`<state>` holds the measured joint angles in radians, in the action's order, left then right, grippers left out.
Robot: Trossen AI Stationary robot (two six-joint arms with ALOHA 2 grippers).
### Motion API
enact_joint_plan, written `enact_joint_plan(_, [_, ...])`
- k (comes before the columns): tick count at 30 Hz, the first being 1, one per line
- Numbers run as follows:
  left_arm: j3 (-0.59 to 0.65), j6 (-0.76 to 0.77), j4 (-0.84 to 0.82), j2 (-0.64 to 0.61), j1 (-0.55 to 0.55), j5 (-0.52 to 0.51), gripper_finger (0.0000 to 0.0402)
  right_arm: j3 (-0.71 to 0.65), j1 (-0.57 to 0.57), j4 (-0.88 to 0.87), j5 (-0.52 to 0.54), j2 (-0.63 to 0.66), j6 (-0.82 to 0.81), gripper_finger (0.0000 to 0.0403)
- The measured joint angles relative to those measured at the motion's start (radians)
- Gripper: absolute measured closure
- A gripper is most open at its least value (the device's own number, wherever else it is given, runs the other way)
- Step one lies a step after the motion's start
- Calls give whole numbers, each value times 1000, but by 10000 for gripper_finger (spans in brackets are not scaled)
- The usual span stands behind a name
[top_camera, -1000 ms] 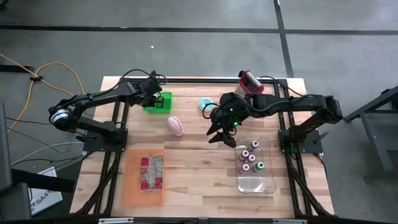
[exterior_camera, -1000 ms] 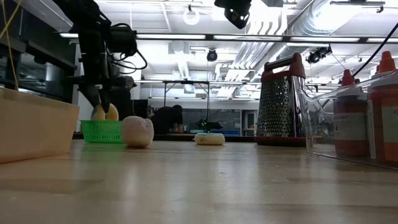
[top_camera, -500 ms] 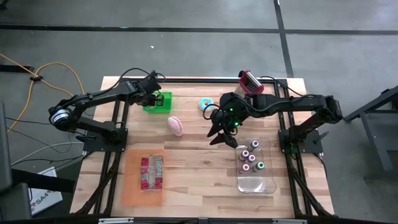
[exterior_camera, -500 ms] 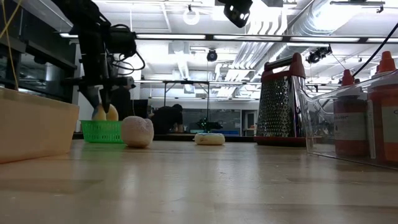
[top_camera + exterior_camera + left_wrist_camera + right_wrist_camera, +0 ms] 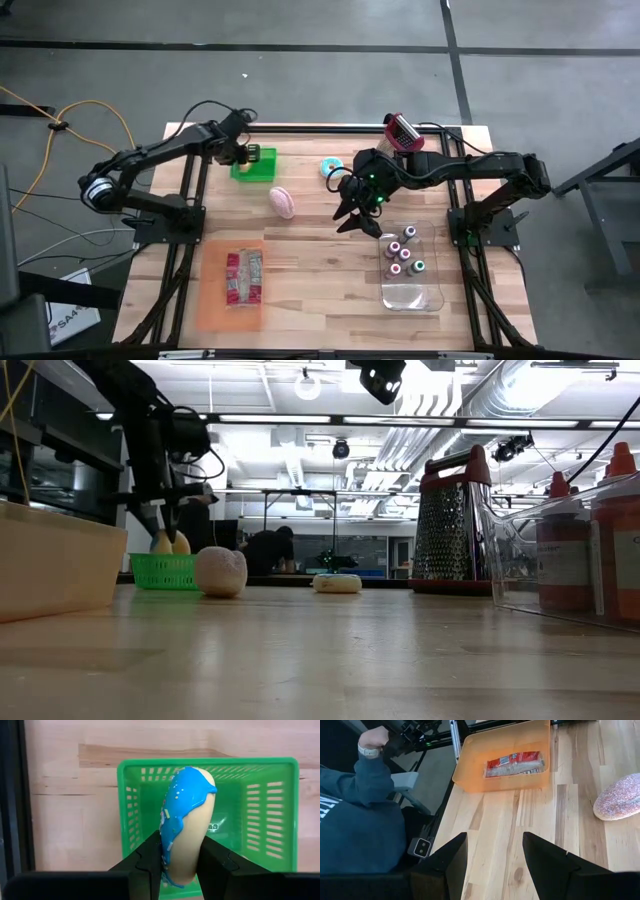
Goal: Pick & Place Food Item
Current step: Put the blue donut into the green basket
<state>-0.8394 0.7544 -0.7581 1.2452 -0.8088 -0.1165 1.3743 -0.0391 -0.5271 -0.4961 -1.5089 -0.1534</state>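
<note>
Doughnut: I see a long doughnut (image 5: 184,825) with blue icing and sprinkles, clamped between the fingers of my left pincer (image 5: 180,862); it stands roughly upright over the green basket (image 5: 272,820), its lower end down inside the basket.
Left pincer: clenched on the doughnut, hanging above the basket at the far left part of the desk (image 5: 320,260); in the low view I see it (image 5: 163,520) reaching down to the basket (image 5: 165,571), with the doughnut's pale end (image 5: 172,543) showing above the basket rim.
Basket: green plastic mesh, sitting on the desk near the left arm's side, far edge (image 5: 255,165).
Pink bun: a round pinkish sugared bun (image 5: 283,201) lies on the desk just beside the basket, toward the middle.
Right pincer: released, fingers standing well apart with nothing between them, hovering over the middle of the desk (image 5: 352,218); I see its two dark fingers (image 5: 547,857) above bare wood.
Orange tray: at the near left of the desk (image 5: 208,300), holding a wrapped packet (image 5: 244,277).
Clear bin: at the near right (image 5: 425,295), with small capped bottles (image 5: 400,252) inside.
Grater: stands at the far right (image 5: 401,130).
Small blue item: near the grater, by the right arm (image 5: 330,166).
Person: a sleeve and a hand (image 5: 372,737) show beyond the desk edge in the right wrist view.
</note>
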Motion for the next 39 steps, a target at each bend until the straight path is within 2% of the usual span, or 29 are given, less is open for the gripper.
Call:
enact_joint_plan(9, [0,-61,2,0,-45,66,310,0,0,0,22,0,0,224])
enact_joint_plan(13, [0,-101,3,0,-32,67,310,0,0,1,84,0,0,224])
enact_joint_plan(25, [0,-100,4,0,33,69,310,0,0,33,288,0,1,224])
enact_joint_plan(30, [0,-78,4,0,47,68,310,0,0,38,322,0,1,224])
enact_joint_plan(39, [0,-38,8,0,80,67,310,0,0,38,315,0,0,224])
